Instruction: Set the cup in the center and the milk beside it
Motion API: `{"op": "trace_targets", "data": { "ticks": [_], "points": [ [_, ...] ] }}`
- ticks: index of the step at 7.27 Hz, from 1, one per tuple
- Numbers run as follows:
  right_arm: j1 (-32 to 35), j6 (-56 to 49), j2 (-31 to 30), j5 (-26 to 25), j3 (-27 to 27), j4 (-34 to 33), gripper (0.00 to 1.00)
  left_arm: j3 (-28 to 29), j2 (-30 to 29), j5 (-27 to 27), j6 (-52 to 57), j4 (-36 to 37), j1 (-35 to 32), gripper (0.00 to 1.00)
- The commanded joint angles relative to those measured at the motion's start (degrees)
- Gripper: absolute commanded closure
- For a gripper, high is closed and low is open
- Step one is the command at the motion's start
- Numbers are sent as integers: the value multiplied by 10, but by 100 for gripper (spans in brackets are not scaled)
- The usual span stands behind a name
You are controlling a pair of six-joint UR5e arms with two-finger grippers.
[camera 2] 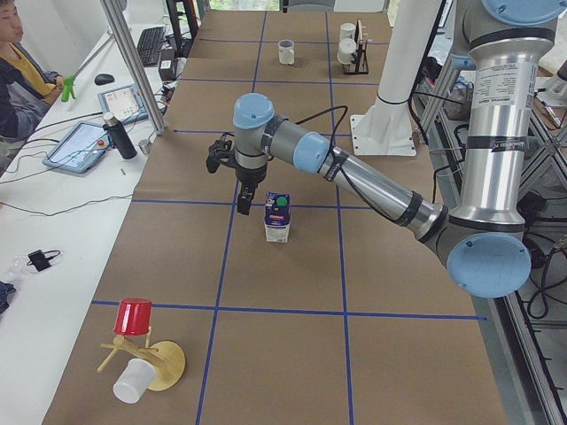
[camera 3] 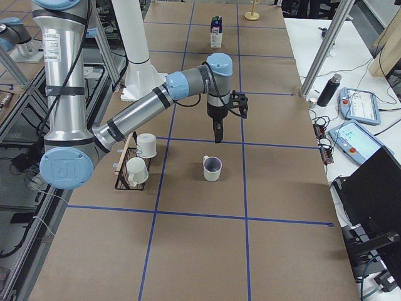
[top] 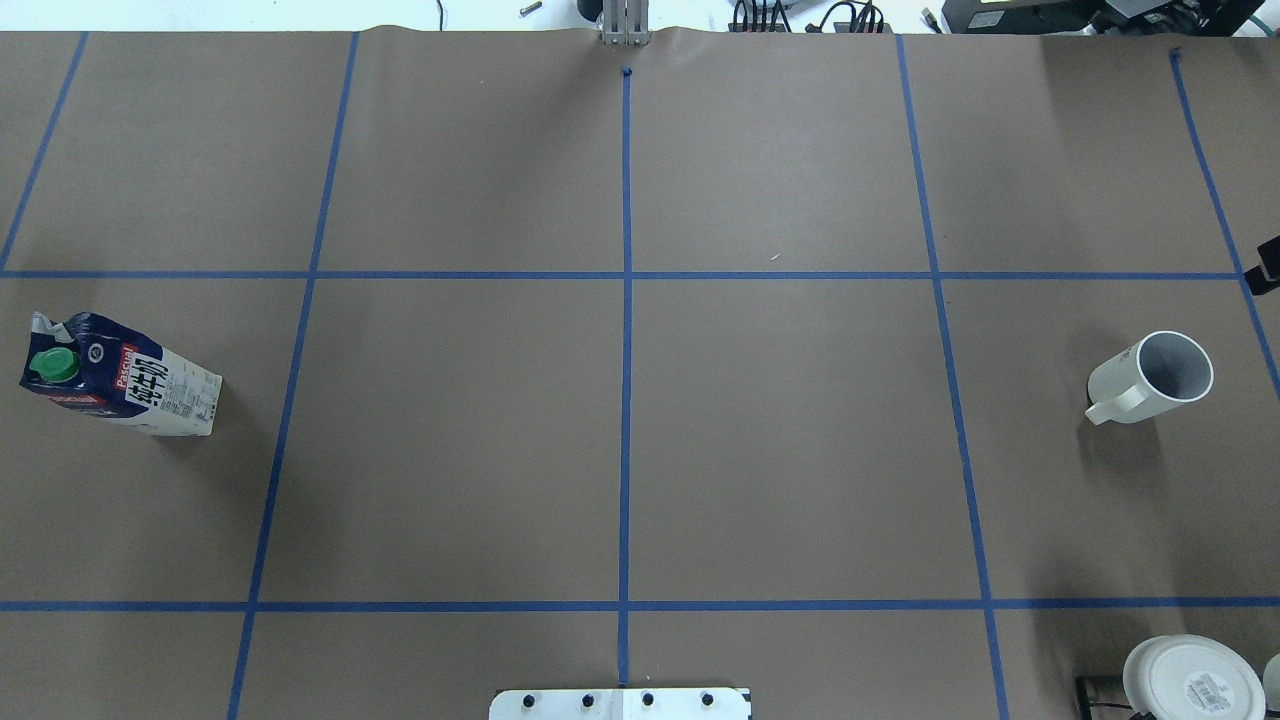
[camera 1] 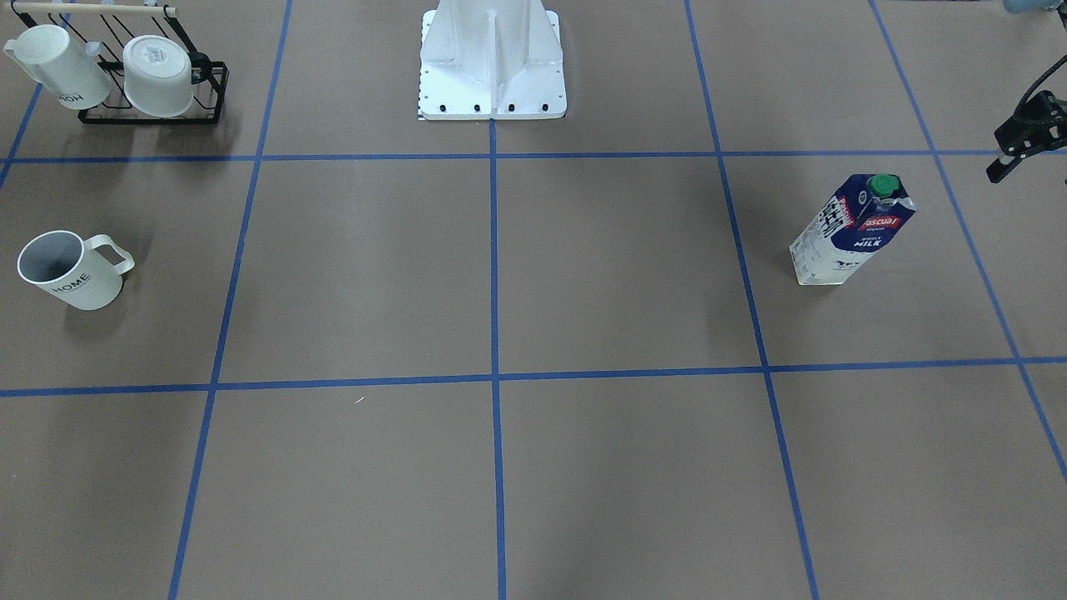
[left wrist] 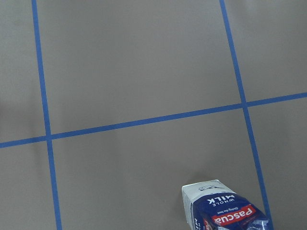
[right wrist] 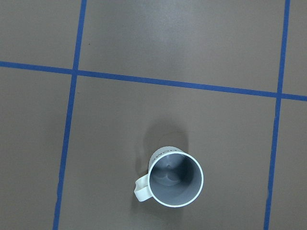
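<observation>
Near left tool, milk upright, apart

White HOME cup upright; blue milk carton upright, well apart.

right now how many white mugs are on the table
4: the HOME cup upright by itself on the robot's right, plus a mug and another mug tipped on the black wire rack, and one on the wooden mug tree. None seems hidden.

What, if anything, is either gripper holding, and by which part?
Nothing is held. The cup and the milk stand free; the left gripper and the right gripper hang in the air, touching neither.
</observation>
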Motion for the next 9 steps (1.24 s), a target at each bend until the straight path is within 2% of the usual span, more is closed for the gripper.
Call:
{"op": "trace_targets", "data": {
  "ticks": [1, 4, 6, 9],
  "points": [
    [0, 0, 0, 1, 1, 0, 0, -4, 8, 0, -1, -1, 0, 2],
    [0, 1, 0, 10, 1, 0, 0, -5, 8, 0, -1, -1, 1, 2],
    [0, 1, 0, 60, -5, 0, 0, -3, 9, 0, -2, -1, 1, 2],
    [0, 1, 3, 67, -7, 0, 0, -3, 12, 0, -3, 0, 2, 2]
  ]
}}
